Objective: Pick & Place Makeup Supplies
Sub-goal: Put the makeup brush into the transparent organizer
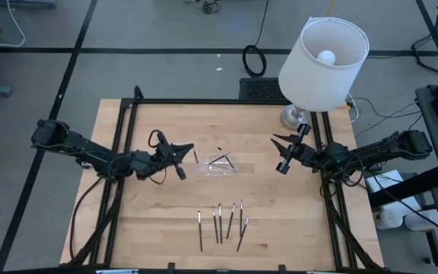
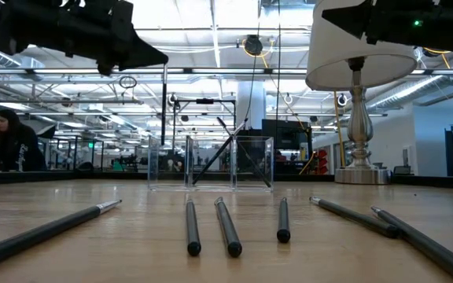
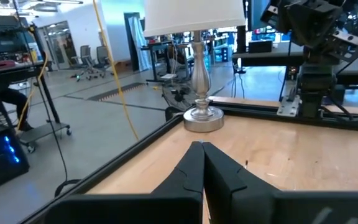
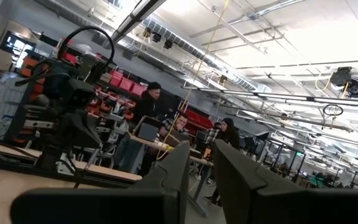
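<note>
High view shows a wooden table (image 1: pixel 150 228) edged by a black frame, with a white-shaded lamp (image 1: pixel 323 53) standing on its silver base at the far right corner. The left arm (image 1: pixel 82 148) reaches in from the left side and the right arm (image 1: pixel 371 152) from the right, both raised above the wood.

The left gripper (image 1: pixel 187 148) hangs just left of a small clear tray (image 1: pixel 215 167) at the table's middle; in the left wrist view its fingers (image 3: pixel 191 171) are closed on a thin dark makeup stick, which hangs down from the tips. The right gripper (image 1: pixel 283 154) hovers to the right of the tray, apart from it, and the right wrist view shows its fingers (image 4: pixel 176 168) standing slightly apart with a narrow gap and nothing gripped.

Two thin dark sticks (image 1: pixel 220 160) lean crossed inside the tray. Six more makeup sticks (image 1: pixel 219 224) lie flat in a loose row on the wood nearer the front edge, well apart from both grippers; the low view shows them side by side, ends toward the camera.
</note>
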Robot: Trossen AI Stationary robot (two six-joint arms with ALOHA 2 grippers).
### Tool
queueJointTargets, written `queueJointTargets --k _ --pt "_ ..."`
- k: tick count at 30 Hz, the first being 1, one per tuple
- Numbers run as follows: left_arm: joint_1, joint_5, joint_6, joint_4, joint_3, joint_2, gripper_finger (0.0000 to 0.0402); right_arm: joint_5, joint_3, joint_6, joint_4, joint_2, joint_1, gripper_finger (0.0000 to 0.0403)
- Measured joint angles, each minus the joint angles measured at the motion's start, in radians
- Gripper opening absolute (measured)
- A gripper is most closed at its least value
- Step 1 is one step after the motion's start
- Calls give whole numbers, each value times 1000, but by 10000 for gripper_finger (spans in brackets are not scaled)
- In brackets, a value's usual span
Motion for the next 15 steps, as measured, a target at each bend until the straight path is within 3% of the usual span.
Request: queueJointTargets --k 6,15 --pt "22 24 0 66 0 69 0 0 0 0 0 0 0 59" --pt "38 17 10 222 25 287 0 -1 0 0 12 0 0 59"
